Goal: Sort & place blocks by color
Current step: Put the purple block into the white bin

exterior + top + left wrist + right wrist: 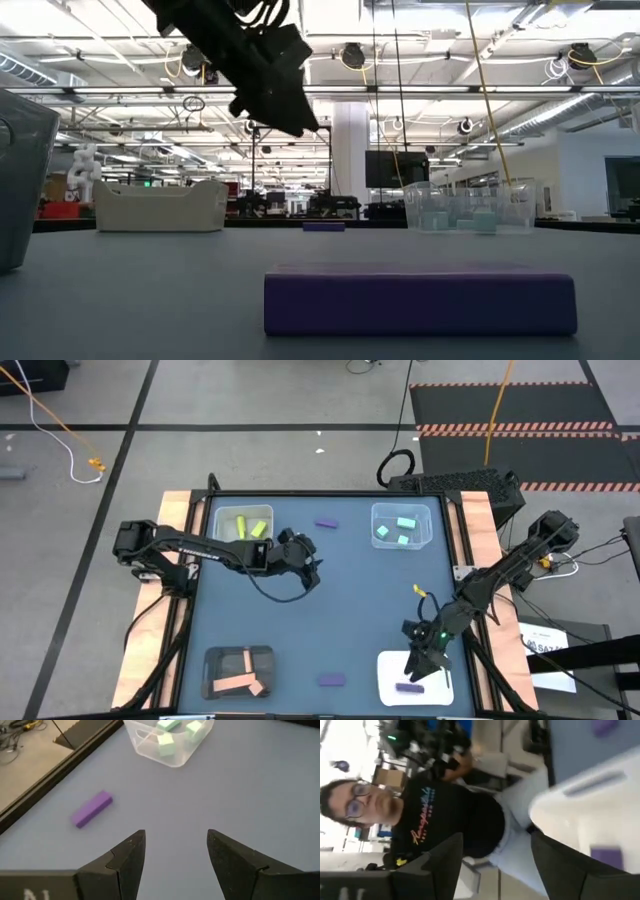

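My left gripper [310,567] [175,837] hangs open above the far middle of the table, holding nothing. A purple bar [327,523] [92,809] lies flat on the mat just beyond it. My right gripper [418,668] [495,840] is open over the white tray [440,690] at the near right, with nothing between its fingers. A purple block [407,687] [607,855] lies in that tray. Another purple bar [331,680] [420,300] lies on the mat near the near edge. Yellow-green blocks [248,526], mint blocks [400,530] [165,742] and salmon blocks [240,682] sit in their own trays.
The white tray [222,520] of yellow-green blocks is at the far left and the clear tray [425,540] [150,755] of mint blocks at the far right. A dark tray [215,660] of salmon blocks is at the near left. A person [445,820] stands near the table.
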